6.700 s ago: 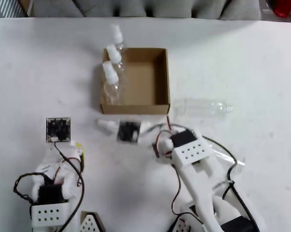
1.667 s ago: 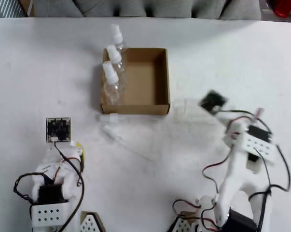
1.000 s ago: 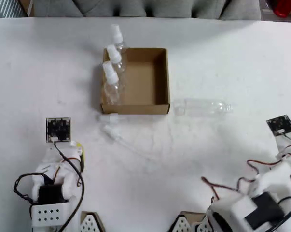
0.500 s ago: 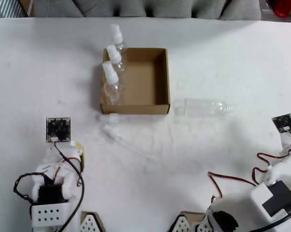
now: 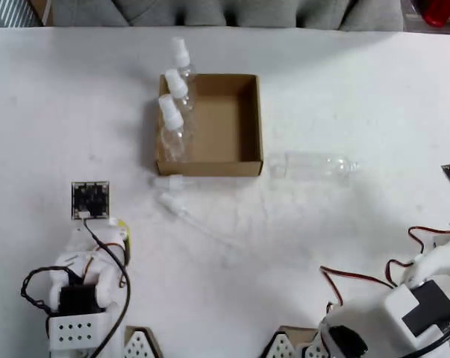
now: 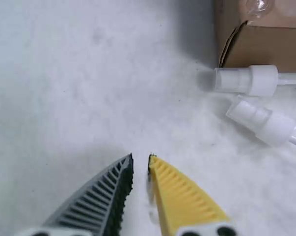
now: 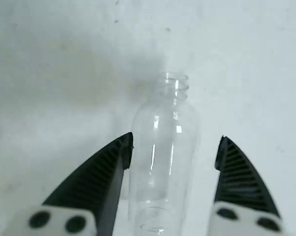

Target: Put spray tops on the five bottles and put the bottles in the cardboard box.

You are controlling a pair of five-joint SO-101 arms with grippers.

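Swung away from the front of the box (image 5: 210, 123) and out to the right edge of the table (image 5: 344, 89): the right arm (image 5: 426, 306). The left arm just where it was.

Right gripper (image 7: 174, 137) with fingers spread wide, one on each side of a bare bottle (image 7: 162, 147). Clear all through, no top on, neck pointing away from the gripper, lying on the white table. One finger right at its side, the other apart from it, so not pinched.

Left gripper (image 6: 140, 160) low over the table, grey and yellow fingers almost pressed together, just a thin gap. Close ahead, a white top (image 6: 248, 80) right by the box corner, and a second top (image 6: 263, 125) just beside that.

Three topped bottles (image 5: 172, 112) standing in a row along the box's left wall, seen from above. Hard to tell if all are inside. One more clear bottle (image 5: 310, 165) on its side just right of the box, no top. Cannot tell if it is the same one as by the right gripper.
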